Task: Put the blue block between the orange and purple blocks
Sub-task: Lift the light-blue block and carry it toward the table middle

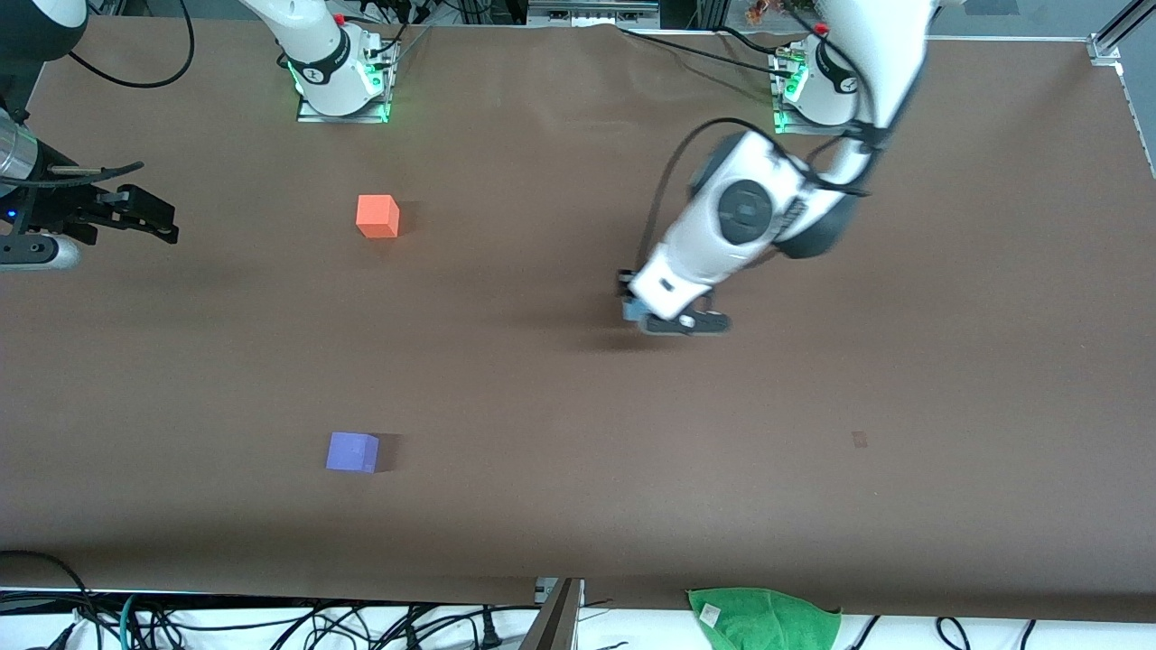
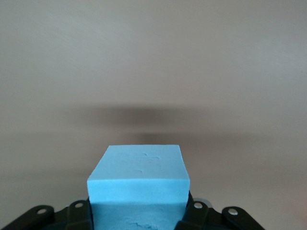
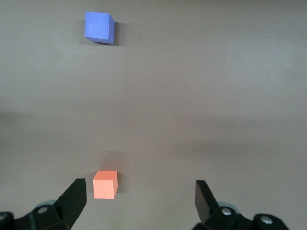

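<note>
My left gripper [image 1: 670, 318] is shut on the blue block [image 1: 631, 311] and holds it well above the brown table near its middle. In the left wrist view the blue block [image 2: 139, 187] fills the space between the black fingers [image 2: 194, 213]. The orange block [image 1: 377, 216] sits on the table toward the right arm's end, farther from the front camera. The purple block [image 1: 351, 451] sits nearer the front camera, almost in line with the orange one. Both show in the right wrist view, the orange block [image 3: 105, 184] and the purple block [image 3: 100, 27]. My right gripper [image 1: 140, 217] is open and empty, waiting at the right arm's end of the table.
A green cloth [image 1: 763, 617] lies at the table's front edge toward the left arm's end. Cables [image 1: 271, 623] run along the front edge. The two arm bases [image 1: 341, 72] stand at the back.
</note>
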Robot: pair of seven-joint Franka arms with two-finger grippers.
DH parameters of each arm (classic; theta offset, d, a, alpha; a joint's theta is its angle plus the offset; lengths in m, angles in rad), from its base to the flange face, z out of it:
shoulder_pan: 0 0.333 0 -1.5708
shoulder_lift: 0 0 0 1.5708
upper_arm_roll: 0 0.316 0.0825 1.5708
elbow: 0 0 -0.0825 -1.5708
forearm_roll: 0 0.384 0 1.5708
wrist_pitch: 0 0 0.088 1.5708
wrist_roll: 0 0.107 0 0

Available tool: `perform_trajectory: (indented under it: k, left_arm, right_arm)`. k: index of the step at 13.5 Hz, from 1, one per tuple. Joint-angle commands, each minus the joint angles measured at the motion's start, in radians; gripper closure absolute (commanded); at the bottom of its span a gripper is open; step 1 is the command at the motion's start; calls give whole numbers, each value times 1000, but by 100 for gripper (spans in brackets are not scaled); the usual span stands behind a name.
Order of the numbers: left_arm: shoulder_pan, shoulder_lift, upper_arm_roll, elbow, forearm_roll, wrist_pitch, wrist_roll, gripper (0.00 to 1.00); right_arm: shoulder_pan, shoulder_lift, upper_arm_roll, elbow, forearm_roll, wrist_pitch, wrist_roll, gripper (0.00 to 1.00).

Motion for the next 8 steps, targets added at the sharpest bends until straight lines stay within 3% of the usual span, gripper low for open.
perform_trajectory:
  k: [1, 4, 8]
  left_arm:
    - [-122, 134, 27, 156, 1, 38, -177, 100]
    - [-243, 220, 36, 166, 10, 240, -334, 100]
    - [-317, 275, 89, 187, 19, 255, -388, 100]
  right_arm:
    - [-10, 11, 3, 22, 9, -8, -11, 0]
    - [-10, 11, 3, 22, 11, -8, -11, 0]
    - [-10, 11, 3, 22, 11, -8, -11, 0]
